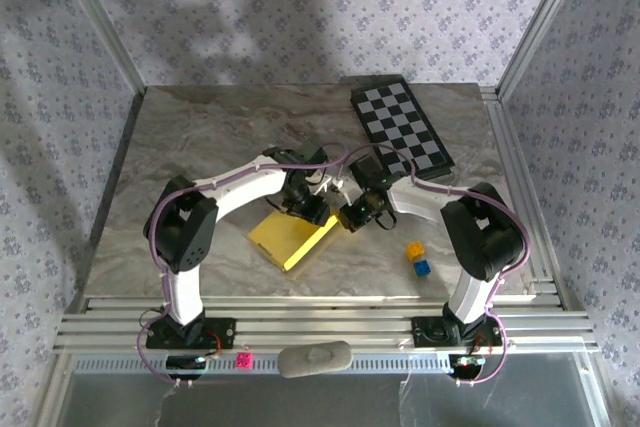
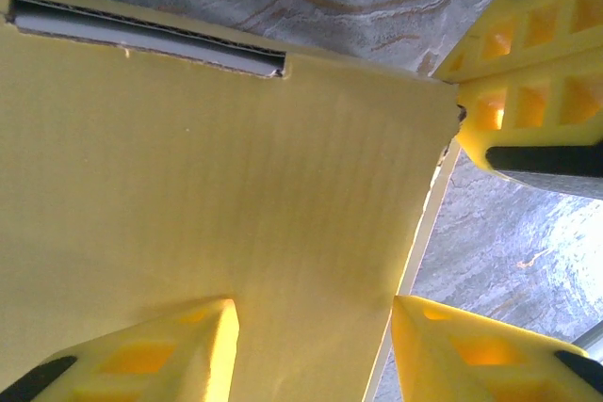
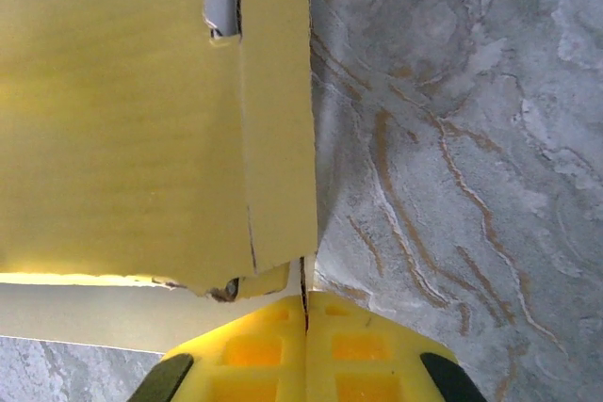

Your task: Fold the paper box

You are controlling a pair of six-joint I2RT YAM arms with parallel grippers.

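Trouble, as I judge it, starts on the left. The left gripper (image 2: 313, 313) stands with its jaws spread over the near edge of the paper box (image 1: 290, 237), one finger over the yellow panel and the other past its rim. It has no clamp on the card, so nothing pins the box. If the jaws close on that edge at a slant, the thin panel could buckle where no crease belongs.

Further right, the right gripper (image 3: 303, 308) has its fingers pressed together, tips at the box's corner. I cannot tell whether a sliver of card is nipped between them. A shove from there could send the light box skating across the marbled table (image 1: 200, 147) instead of turning a flap, or it could crush the corner, which already looks frayed.

The box lies flat just ahead of the arms, left of the table's middle, with both grippers at its far right side. Its top is a plain yellow corrugated panel, faintly ribbed. A narrow slot (image 2: 151, 33) near one edge shows grey inside. At the right, a paler whitish flap (image 3: 94, 313) pokes out from under the yellow panel, beside the shut fingers, and the edge there is ragged
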